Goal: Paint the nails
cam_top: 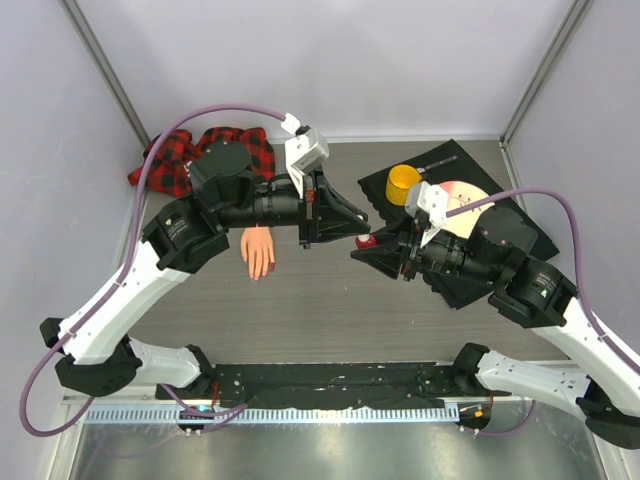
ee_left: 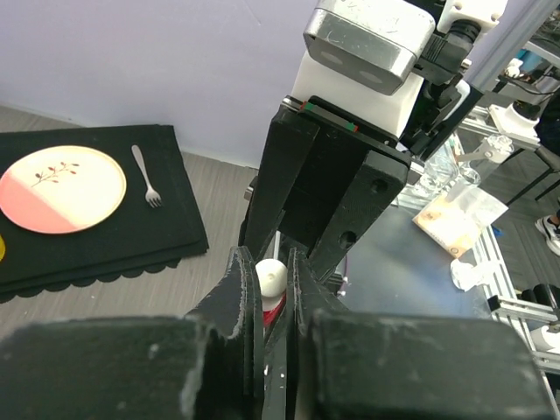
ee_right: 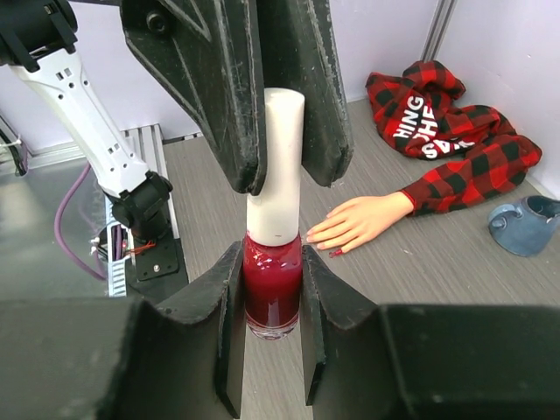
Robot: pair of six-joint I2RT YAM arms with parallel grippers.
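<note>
Looking down from the top external camera, the left gripper (cam_top: 360, 228) and the right gripper (cam_top: 372, 250) meet tip to tip over the middle of the table (cam_top: 320, 310), with the small red polish bottle (cam_top: 367, 241) between them. Well to their left lies the mannequin hand (cam_top: 258, 250), fingers toward the arm bases, its nails (cam_top: 262, 274) too small to judge here. Its plaid sleeve (cam_top: 200, 155) is bunched in the far left corner. A yellow cup (cam_top: 403, 183) and a plate (cam_top: 462, 200) sit on a black mat (cam_top: 520, 235) under the right arm. From the left wrist, the left gripper's jaws are pinched tight on the bottle's white cap (ee_left: 269, 276), a sliver of red glass showing just below it. The right arm's black fingers and its wrist camera stand right behind. Off to the left the pink-and-cream plate carries a thin twig pattern, with a fork (ee_left: 146, 175) beside it on the mat. No writing can be read in this view. From the right wrist, the right gripper's fingers (ee_right: 229, 302) are closed nearly all the way on the red glass body of the bottle, holding it upright. The left gripper's fingers come down from above and clamp the cap on both sides. Beyond the bottle the mannequin hand rests palm down on the table, apart from both grippers, and at least one fingertip shows dark red. White letters on a black patch of the sleeve, seen upside down, seem to read "HING"; a smaller line beside them is illegible. A blue-grey mug (ee_right: 525, 226) sits at the right edge.
</note>
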